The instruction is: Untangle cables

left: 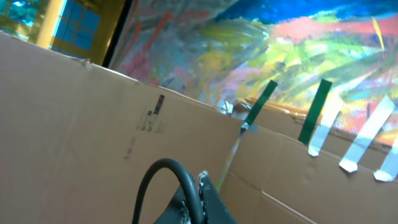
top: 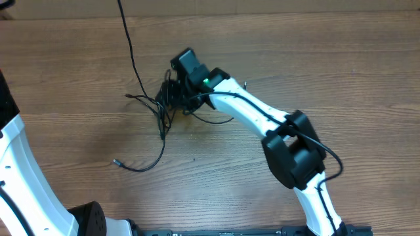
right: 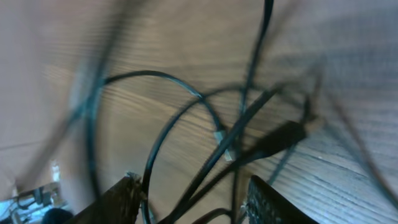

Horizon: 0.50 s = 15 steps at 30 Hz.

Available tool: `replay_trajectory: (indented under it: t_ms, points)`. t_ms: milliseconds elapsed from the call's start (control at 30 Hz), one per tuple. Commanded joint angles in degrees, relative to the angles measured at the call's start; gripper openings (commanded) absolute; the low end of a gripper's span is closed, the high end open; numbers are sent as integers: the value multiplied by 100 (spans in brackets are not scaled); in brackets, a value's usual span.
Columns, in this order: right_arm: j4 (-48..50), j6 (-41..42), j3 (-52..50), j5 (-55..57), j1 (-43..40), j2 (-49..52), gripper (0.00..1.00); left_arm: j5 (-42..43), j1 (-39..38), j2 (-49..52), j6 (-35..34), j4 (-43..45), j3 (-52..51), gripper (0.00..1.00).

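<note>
The cables (top: pixel 163 108) are thin black cords knotted in a tangle left of the table's middle. One strand runs up and off the far edge, and another curls down to a small plug end (top: pixel 117 162). My right gripper (top: pixel 172 88) hangs over the knot. In the right wrist view it (right: pixel 193 202) is open, with several cable strands (right: pixel 236 134) and a black plug (right: pixel 283 138) crossing the gap between its fingers (right: pixel 118 202). My left gripper (left: pixel 202 190) is shut on a black cable, raised and facing a cardboard wall, with the held cable looping from its fingers.
The wooden table (top: pixel 341 72) extends around the tangle. The left arm's white link (top: pixel 20 177) stands at the near left edge. A cardboard wall (left: pixel 74 118) with green and white tape strips rises behind the table.
</note>
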Motion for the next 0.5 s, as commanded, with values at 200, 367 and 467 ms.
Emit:
replay_trajectory:
  t_ms: [200,367,467]
  points:
    - [-1523,-520,-22,1115,-1552,22,37,-146,1163,-15,-726,232,46,4]
    - [-2153,-931,-22,1113,-2594,22,38,-284,1602,-15,-828,365,46,4]
    - [-2306,-1217,-22,986,-3084,22,38,-223,1711,-15,-734,317,46,4]
